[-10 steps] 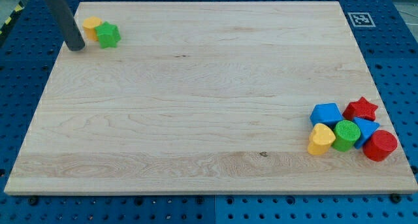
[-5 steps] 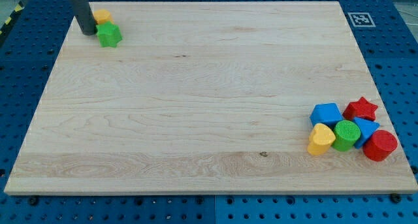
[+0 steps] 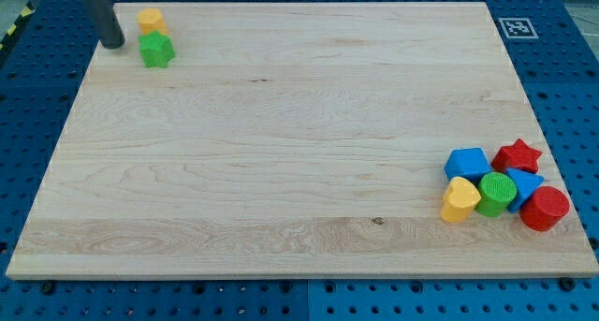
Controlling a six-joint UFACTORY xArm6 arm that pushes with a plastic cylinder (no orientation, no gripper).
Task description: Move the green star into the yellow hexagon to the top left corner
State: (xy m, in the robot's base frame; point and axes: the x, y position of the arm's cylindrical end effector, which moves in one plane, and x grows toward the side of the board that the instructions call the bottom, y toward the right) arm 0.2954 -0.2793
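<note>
The green star lies near the board's top left corner. The yellow hexagon sits just above it, touching or nearly touching its upper edge. My tip is on the board to the left of both blocks, a short gap away from the green star and level with its top. The rod rises out of the view's top.
A cluster sits at the view's lower right: a blue cube, a red star, a yellow heart, a green cylinder, a blue block and a red cylinder. A tag marker is at the top right corner.
My tip swung up to the yellow hexagon, then drew back left. The hexagon has shifted right and up, from the star's left side to above it. The star barely moved.
</note>
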